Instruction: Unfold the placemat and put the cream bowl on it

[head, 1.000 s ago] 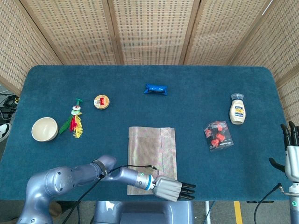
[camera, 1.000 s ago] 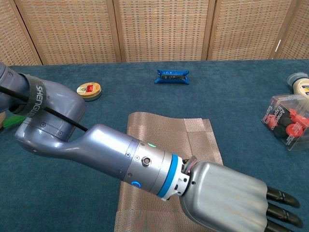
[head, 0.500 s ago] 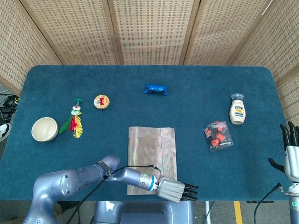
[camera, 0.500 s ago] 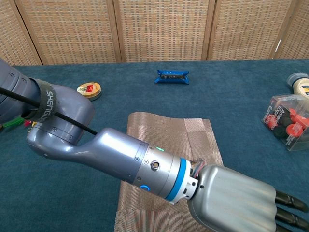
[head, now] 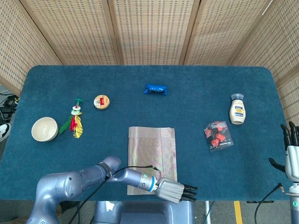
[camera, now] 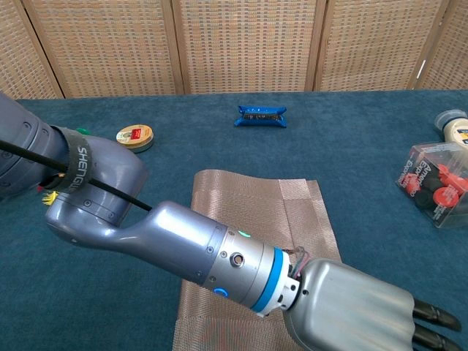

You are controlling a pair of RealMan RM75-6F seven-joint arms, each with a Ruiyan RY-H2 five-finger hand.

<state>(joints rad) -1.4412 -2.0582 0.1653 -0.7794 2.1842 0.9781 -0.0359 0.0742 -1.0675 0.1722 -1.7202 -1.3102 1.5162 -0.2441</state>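
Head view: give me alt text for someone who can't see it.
The left hand rests half curled over the near right corner of the folded placemat on the blue table. The cream bowl sits far left; the right hand waits at the right edge.

Left hand (head: 174,191) rests half-curled over the folded placemat's (head: 152,151) near corner — cream bowl (head: 45,129) far left

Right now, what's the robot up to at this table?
The robot's left hand is at the near right corner of the folded beige woven placemat, fingers half curled, holding nothing visible. The cream bowl sits untouched at the table's far left. The right hand hangs idle off the right edge, fingers apart.
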